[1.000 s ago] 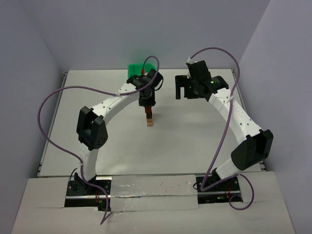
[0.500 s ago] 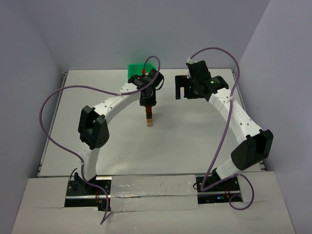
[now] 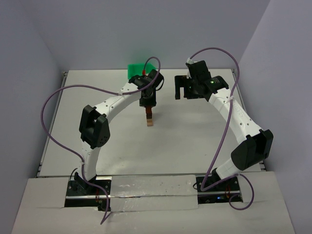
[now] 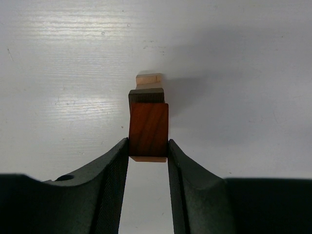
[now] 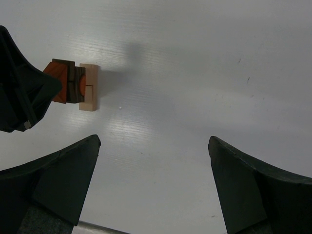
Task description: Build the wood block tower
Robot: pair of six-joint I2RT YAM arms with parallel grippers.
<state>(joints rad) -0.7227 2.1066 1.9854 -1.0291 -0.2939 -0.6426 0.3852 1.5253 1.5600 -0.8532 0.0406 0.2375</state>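
The red block (image 4: 148, 127) is pinched between the pads of the left gripper (image 4: 147, 143), at the top of the tower (image 3: 150, 119). The tower is found mid-table, directly under the left wrist. Below the red block, a dark block (image 4: 146, 95) and a tan block (image 4: 148, 79) are stacked. The right gripper (image 5: 153, 144) is spread wide with nothing in it and is held to the right of the tower, apart from it.

The stack is narrow, so little is needed for it to be toppled. If the pads are opened unevenly, or the wrist is drawn off sideways rather than straight up, the red block could be dragged along and the lower blocks pulled over. Whether the red block is seated flat on the dark one cannot be told. If it is not, it could be dropped askew on release. The tower could also be struck if the right arm were swung inward.

The table (image 3: 195, 141) is white, matte and faintly streaked. A green bin (image 3: 135, 69) is set at its far edge. The scene is enclosed by plain pale walls (image 3: 97, 29).
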